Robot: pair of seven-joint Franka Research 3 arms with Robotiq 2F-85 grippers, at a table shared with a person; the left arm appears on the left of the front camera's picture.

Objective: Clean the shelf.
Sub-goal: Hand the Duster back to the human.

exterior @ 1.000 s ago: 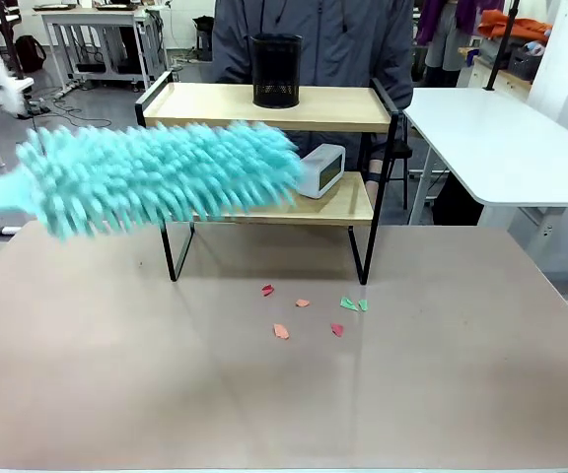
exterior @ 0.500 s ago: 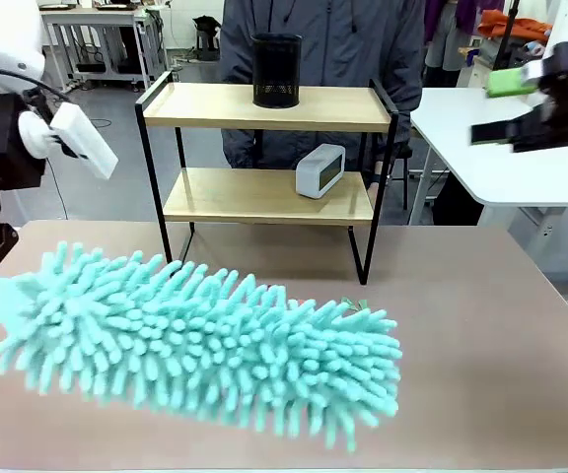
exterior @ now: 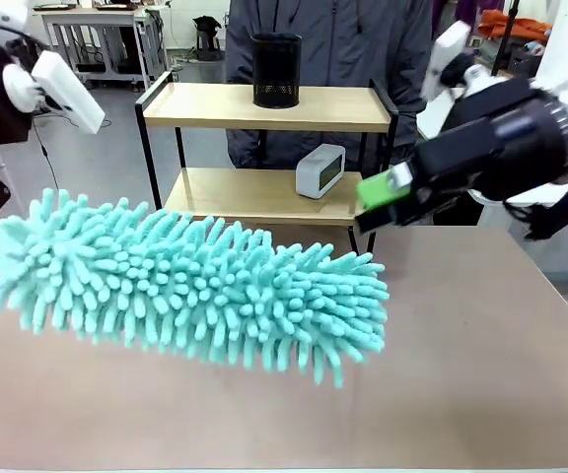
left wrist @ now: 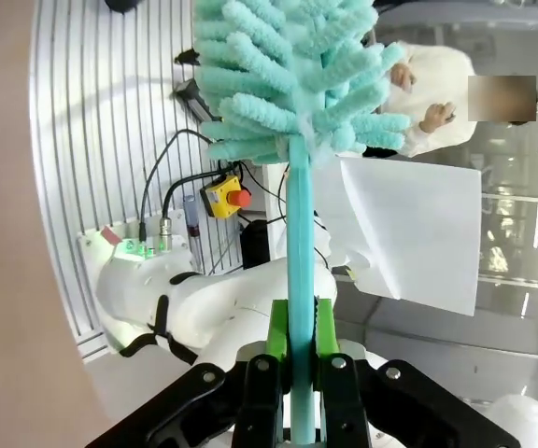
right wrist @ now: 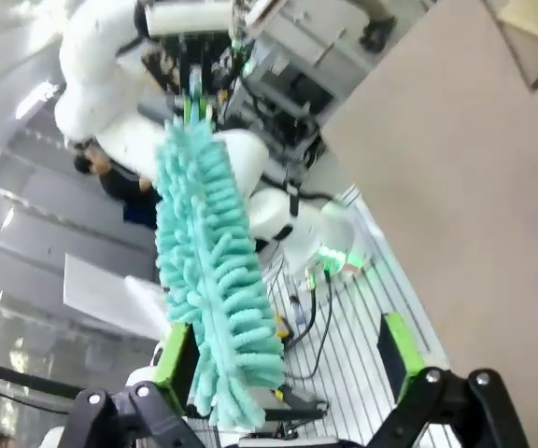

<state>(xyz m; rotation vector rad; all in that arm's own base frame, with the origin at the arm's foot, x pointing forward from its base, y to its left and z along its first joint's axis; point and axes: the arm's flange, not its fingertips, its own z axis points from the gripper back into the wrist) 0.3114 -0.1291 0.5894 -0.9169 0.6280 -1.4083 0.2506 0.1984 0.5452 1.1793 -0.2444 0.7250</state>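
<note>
The shelf (exterior: 264,106) stands at the far middle of the table, a black mesh cup (exterior: 276,69) on its top board and a small white clock (exterior: 320,169) on its lower board. A big teal fluffy duster (exterior: 195,281) hangs over the table in front of it, lying left to right. My left gripper (left wrist: 299,359) is shut on the duster's teal handle (left wrist: 299,252). My right gripper (exterior: 378,202) hovers open by the shelf's right front leg, just above the duster's tip. In the right wrist view the duster (right wrist: 215,271) reaches down to the left green pad (right wrist: 176,359).
A person in a grey jacket (exterior: 333,39) stands behind the shelf. The brown table (exterior: 481,374) has free room on its right half. A white table (exterior: 521,187) stands at the far right. My left arm (exterior: 8,79) fills the upper left corner.
The duster came off the shelf's lower board, swung down over the table, then rose slightly. My right arm moved down and left from the upper right to the duster's tip.
</note>
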